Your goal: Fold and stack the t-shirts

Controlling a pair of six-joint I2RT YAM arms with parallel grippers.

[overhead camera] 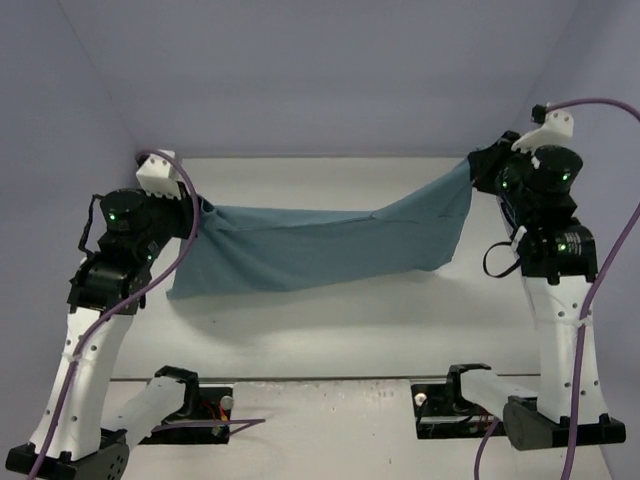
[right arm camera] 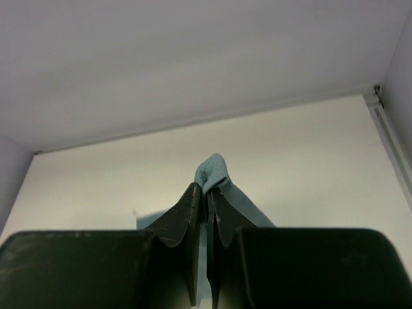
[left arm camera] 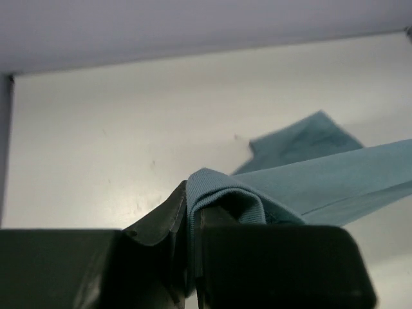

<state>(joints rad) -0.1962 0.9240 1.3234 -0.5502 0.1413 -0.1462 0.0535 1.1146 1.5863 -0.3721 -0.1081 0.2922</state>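
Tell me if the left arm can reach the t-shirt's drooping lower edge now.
Probably not. The left gripper is shut on one end of the t-shirt, the right gripper on the other, stretching it between them. The edge hangs close, but no jaws are free.

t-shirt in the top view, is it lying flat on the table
No, the teal t-shirt hangs stretched between the left claw and the right claw, pinched at both ends.

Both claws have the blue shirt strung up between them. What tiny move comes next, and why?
Probably lower the left claw and right claw together, so the t-shirt spreads flat on the table. Each is shut on an edge, and the cloth hangs stretched and bunched between them, not yet laid out for folding.
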